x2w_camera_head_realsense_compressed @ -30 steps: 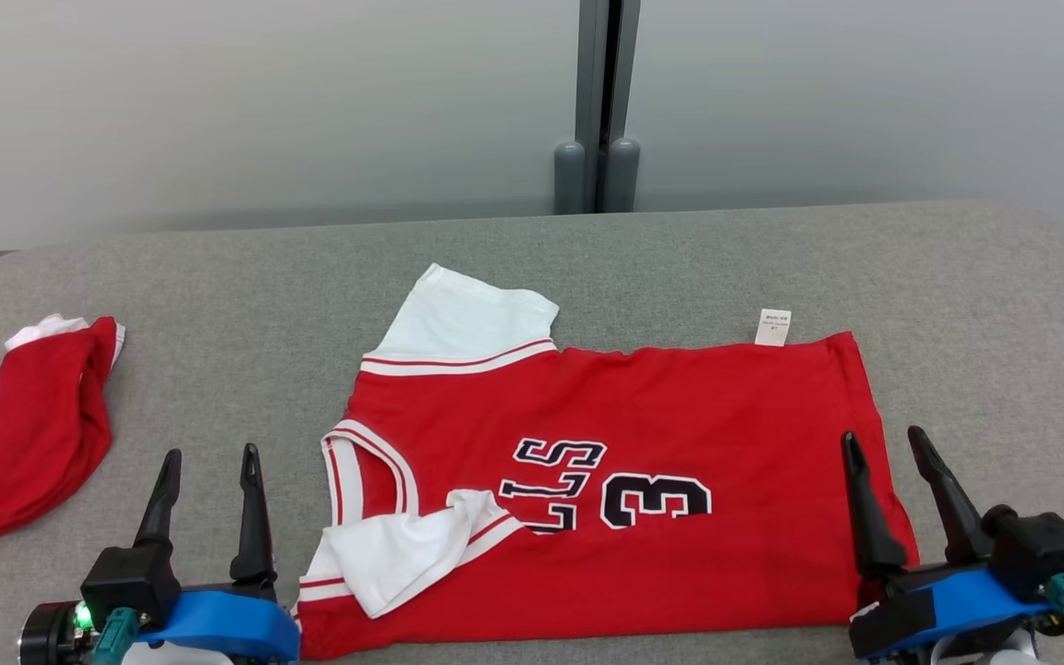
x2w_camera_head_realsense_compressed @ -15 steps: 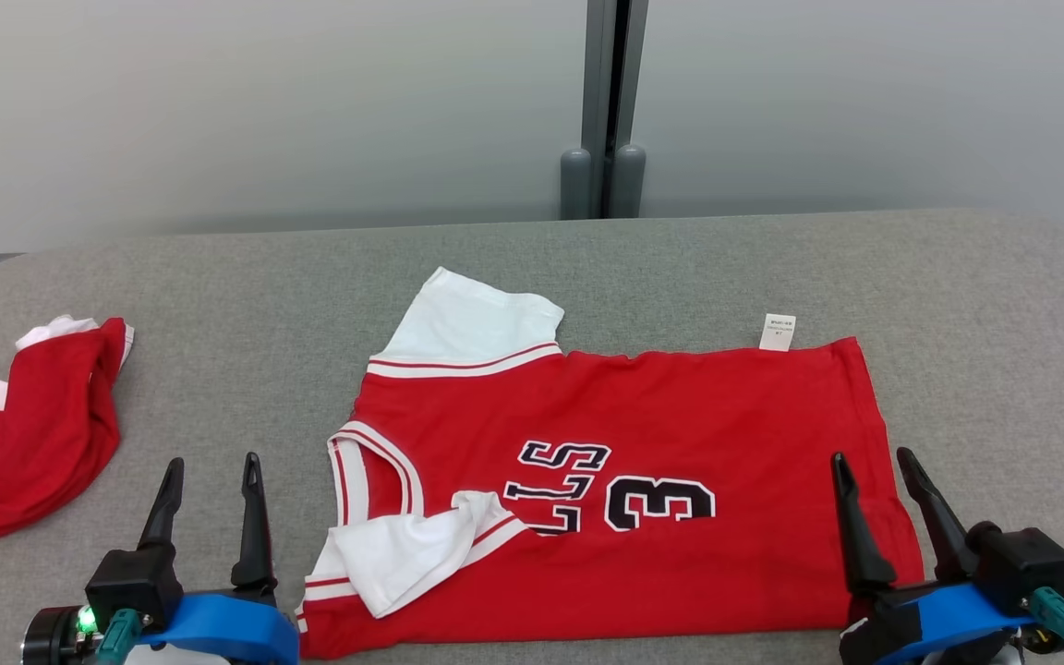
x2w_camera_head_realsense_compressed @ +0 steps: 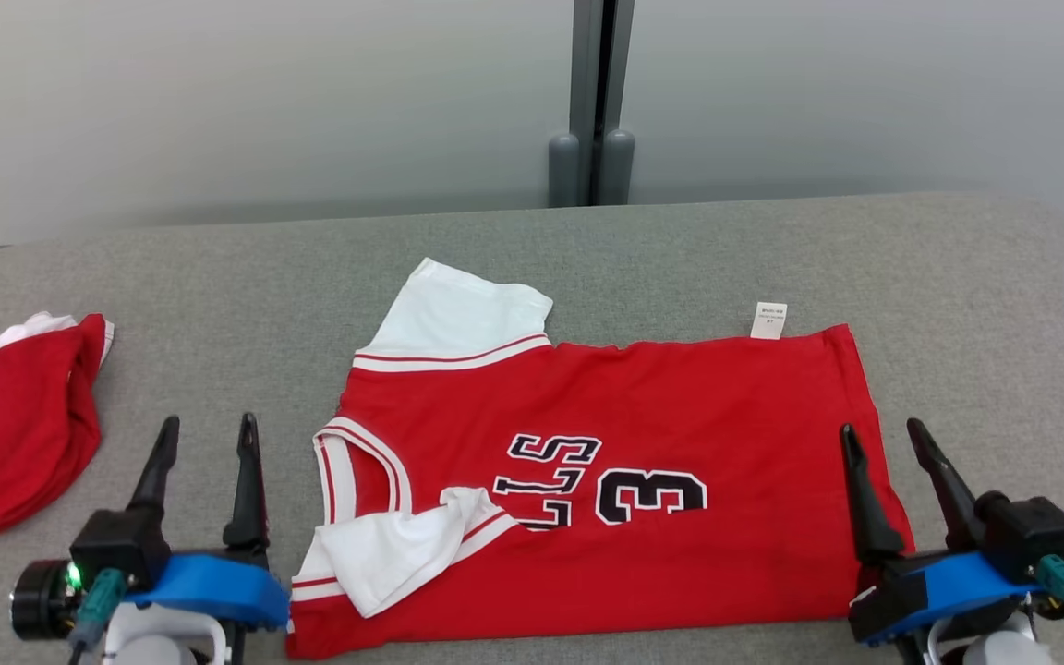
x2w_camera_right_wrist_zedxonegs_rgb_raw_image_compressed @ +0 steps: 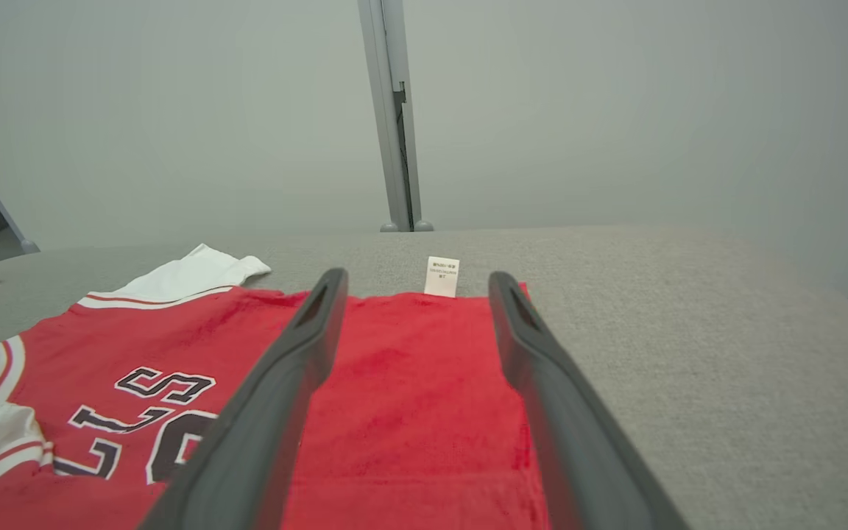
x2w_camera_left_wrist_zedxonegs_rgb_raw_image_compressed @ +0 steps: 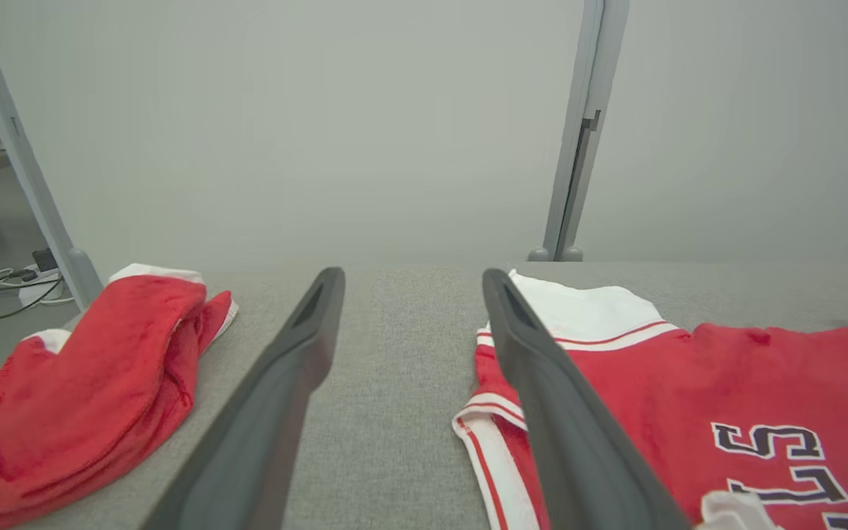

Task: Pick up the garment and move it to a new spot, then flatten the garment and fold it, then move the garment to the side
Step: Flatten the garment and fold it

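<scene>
Red jersey point(x2w_camera_head_realsense_compressed: 661, 406) flat on grey table point(x2w_camera_head_realsense_compressed: 218, 277) (near sleeve folded over); left gripper point(x2w_camera_head_realsense_compressed: 208, 421) and right gripper point(x2w_camera_head_realsense_compressed: 881, 429) both spread wide, empty.

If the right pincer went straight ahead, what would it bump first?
Likely the grey partition behind the table: the red jersey's end lies below the right pincer's path, with the white tag beyond. Exactly how high the pincer hangs over the cloth is unclear.

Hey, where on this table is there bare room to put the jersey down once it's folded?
Bare table lies right of the jersey, out to the rounded edge, and along the far strip behind it. A narrower gap sits between the jersey and the crumpled red garment, where the left gripper stands. The near middle is crowded.
</scene>
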You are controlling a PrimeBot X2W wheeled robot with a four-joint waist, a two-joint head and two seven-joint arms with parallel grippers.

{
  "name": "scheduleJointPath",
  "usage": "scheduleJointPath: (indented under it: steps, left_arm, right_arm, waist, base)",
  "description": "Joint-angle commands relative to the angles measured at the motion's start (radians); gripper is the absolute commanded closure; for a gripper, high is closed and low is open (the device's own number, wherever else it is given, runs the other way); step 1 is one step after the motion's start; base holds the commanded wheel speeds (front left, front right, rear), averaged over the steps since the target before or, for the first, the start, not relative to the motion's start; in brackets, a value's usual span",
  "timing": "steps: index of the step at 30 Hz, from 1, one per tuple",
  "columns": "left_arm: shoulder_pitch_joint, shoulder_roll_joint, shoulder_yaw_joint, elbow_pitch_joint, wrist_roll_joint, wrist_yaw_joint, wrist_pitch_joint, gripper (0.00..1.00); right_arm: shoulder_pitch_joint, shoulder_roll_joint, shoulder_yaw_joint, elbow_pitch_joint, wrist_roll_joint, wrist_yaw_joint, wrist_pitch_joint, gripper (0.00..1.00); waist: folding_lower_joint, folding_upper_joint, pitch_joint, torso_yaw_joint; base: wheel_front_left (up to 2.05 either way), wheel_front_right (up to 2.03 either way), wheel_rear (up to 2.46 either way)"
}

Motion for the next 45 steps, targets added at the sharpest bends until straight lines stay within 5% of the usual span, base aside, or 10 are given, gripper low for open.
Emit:
scheduleJointPath:
  steps: [1,13,23,45]
  left_arm:
    - [-0.026,0.012,-0.002,0.002,0.009,-0.004,-0.002,0.00]
    - [-0.470,0.121,-0.093,0.111,0.002,-0.077,0.135,0.00]
    - [-0.839,0.198,-0.329,0.299,-0.137,-0.083,0.314,0.00]
    - [-0.997,0.257,-0.636,0.564,-0.434,-0.084,0.476,0.00]
  right_arm:
    - [-0.016,-0.012,-0.003,0.011,-0.004,0.000,-0.004,0.00]
    - [-0.356,-0.144,0.027,0.126,-0.011,0.000,0.099,0.00]
    - [-0.583,-0.177,0.110,0.223,0.039,0.000,0.121,0.00]
    - [-0.728,-0.168,0.242,0.398,0.110,0.000,0.042,0.00]
  waist:
    - [0.0000,-0.0002,0.004,-0.002]
    - [0.0000,-0.0002,0.181,-0.067]
    - [0.0000,-0.0002,0.379,-0.139]
    - [0.0000,-0.0002,0.485,-0.194]
  base:
    - [0.00,0.00,0.00]
    - [0.00,0.00,0.00]
    - [0.00,0.00,0.00]
    - [0.00,0.00,0.00]
